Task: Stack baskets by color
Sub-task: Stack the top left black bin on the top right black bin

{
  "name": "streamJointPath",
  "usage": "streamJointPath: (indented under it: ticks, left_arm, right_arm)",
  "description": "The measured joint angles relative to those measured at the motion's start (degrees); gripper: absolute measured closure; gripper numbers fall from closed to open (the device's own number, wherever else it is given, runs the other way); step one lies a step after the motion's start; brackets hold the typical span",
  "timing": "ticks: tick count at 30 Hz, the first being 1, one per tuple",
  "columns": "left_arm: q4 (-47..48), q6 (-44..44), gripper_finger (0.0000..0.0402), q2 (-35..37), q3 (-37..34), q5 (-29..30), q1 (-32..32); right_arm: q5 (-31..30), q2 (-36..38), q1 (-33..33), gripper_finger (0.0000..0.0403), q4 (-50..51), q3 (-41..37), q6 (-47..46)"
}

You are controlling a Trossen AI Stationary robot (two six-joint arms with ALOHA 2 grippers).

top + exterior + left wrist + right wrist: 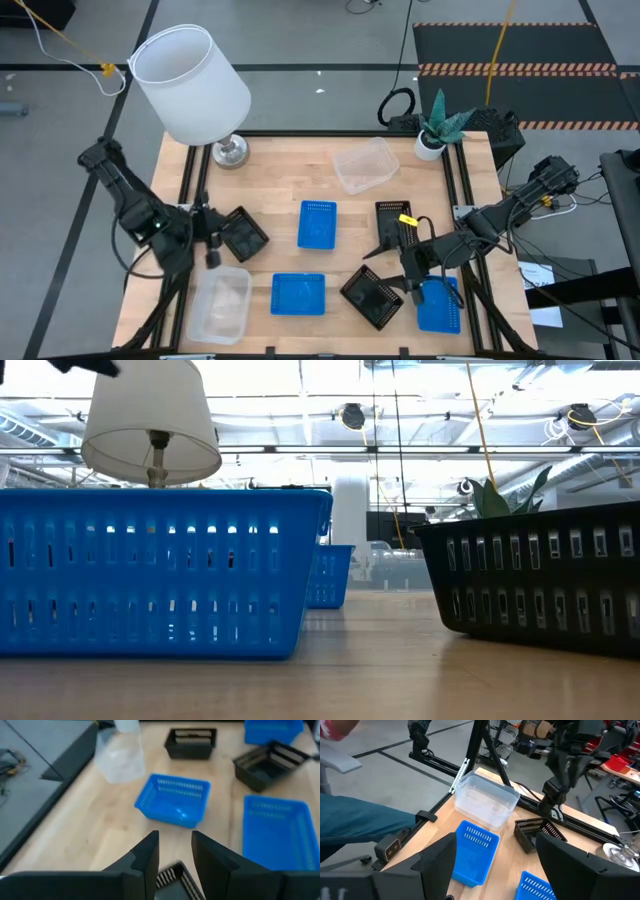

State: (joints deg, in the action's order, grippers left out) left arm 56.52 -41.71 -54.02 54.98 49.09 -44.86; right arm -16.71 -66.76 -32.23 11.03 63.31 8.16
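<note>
At the near right of the desk (270,180), the right gripper (412,283) is hovering part-open and empty between a black basket (373,296) and a blue basket (437,305). Toward the left edge, the left gripper (213,240) is hovering above another black basket (243,234), part-open and empty. It should grip that basket, lift level, then nest it squarely inside the farther black basket (393,222).

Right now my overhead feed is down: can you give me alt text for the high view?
Baskets lie scattered, unstacked, on a wooden table: the left gripper at a black basket, the right gripper open between another black basket and a blue basket. A white lamp and a potted plant stand at the far edge.
</note>
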Motion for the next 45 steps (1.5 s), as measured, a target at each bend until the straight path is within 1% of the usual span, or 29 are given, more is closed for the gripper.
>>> streamJointPath:
  ticks: [3, 7, 11, 13, 17, 21, 25, 28, 32, 34, 36, 42, 45]
  left_arm:
    - [-6.4, 7.4, 0.0286, 0.0, 0.0, -0.2, 3.8]
    - [-15.7, 17.4, 0.0286, -0.2, 0.0, -3.1, 8.0]
    - [-20.6, 22.0, 0.0286, -1.2, 0.1, -5.0, 9.9]
    - [-20.5, 22.2, 0.0286, -2.2, 0.1, -6.1, 10.3]
    - [-18.3, 19.2, 0.0286, -5.1, 0.0, -8.4, 10.8]
    - [-18.9, 16.9, 0.0286, -8.4, 0.2, -11.2, 12.3]
    - [-17.1, 15.2, 0.0286, -13.5, 4.9, -14.5, 15.2]
    - [-9.7, 10.0, 0.0286, -18.4, 9.7, -15.5, 17.1]
    - [4.3, -3.3, 0.0286, -25.4, 16.1, -20.3, 19.4]
    - [8.9, -9.7, 0.0286, -28.0, 18.2, -22.2, 20.0]
    - [11.4, -14.6, 0.0286, -29.9, 19.2, -24.0, 20.1]
    - [13.9, -25.7, 0.0286, -34.1, 19.4, -29.5, 20.1]
    - [16.4, -29.6, 0.0286, -36.7, 19.4, -32.1, 20.6]
  right_arm:
    - [0.0, 0.0, 0.0, 0.0138, 0.0, 0.0, -0.1]
    - [0.0, 0.0, 0.0, 0.0138, 0.0, 0.0, -2.2]
    - [0.0, 0.0, 0.0, 0.0138, 0.0, 0.0, -4.6]
    - [0.0, 0.0, 0.0, 0.0138, 0.0, 0.0, -4.7]
    - [0.0, 0.0, 0.0, 0.0138, 0.0, 0.0, -4.6]
    - [-0.5, 0.0, 0.0, 0.0138, 0.0, 0.0, -4.6]
    - [-2.9, 0.0, 0.0, 0.0138, 0.0, 0.0, -4.5]
    - [-3.0, 0.0, 0.0, 0.0138, 0.0, 0.0, -4.4]
    - [-3.0, 0.0, 0.0, 0.0138, 0.0, 0.0, -4.0]
    - [-3.0, 0.0, 0.0, 0.0138, 0.0, 0.0, -4.0]
    - [-3.0, 0.0, 0.0, 0.0138, 0.0, 0.0, -3.3]
    - [-3.0, 0.0, 0.0, 0.0138, -0.2, 0.0, -0.1]
    - [-3.0, 0.0, 0.0, 0.0138, -1.3, 0.0, 1.8]
